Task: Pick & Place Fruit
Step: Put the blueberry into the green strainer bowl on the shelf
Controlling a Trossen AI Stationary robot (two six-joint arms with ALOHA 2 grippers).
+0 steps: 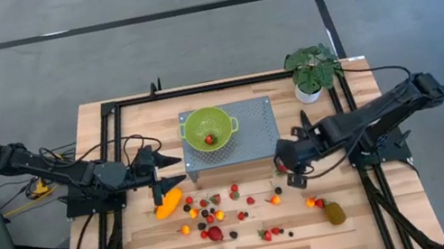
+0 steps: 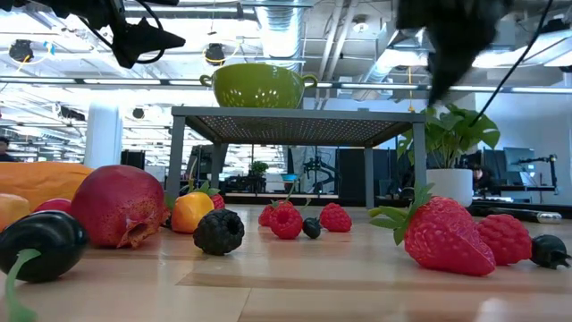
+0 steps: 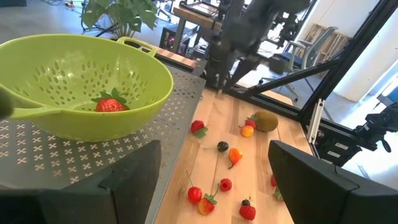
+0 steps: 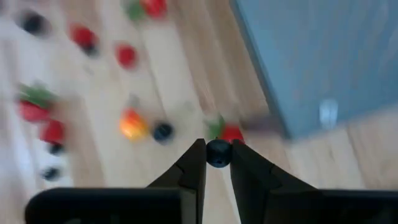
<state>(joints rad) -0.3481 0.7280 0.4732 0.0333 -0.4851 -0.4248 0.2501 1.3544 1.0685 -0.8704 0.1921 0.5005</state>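
A green colander (image 1: 207, 130) sits on a grey perforated stand (image 1: 255, 128) and holds one strawberry (image 3: 111, 104). Many small red, orange and dark berries (image 1: 238, 202) lie scattered on the wooden table, with a long orange fruit (image 1: 169, 202), a red round fruit (image 1: 215, 233) and a brown-green oval (image 1: 336, 212). My left gripper (image 1: 165, 166) hovers open at the stand's left side, above the long orange fruit. My right gripper (image 1: 285, 171) is by the stand's near right corner, raised off the table and shut on a small dark berry (image 4: 217, 152). My right gripper pinches the small dark berry (image 4: 217, 149) between the very ends of its two fingers (image 4: 194, 163). The berry is lifted clear of the table, and the fingers point slanting down toward the tabletop.
A potted plant (image 1: 313, 70) stands at the far right corner. The stand's grey legs (image 2: 176, 156) rise from the table's middle. Black frame rails (image 1: 110, 163) run along both sides. Bare wood lies along the near edge.
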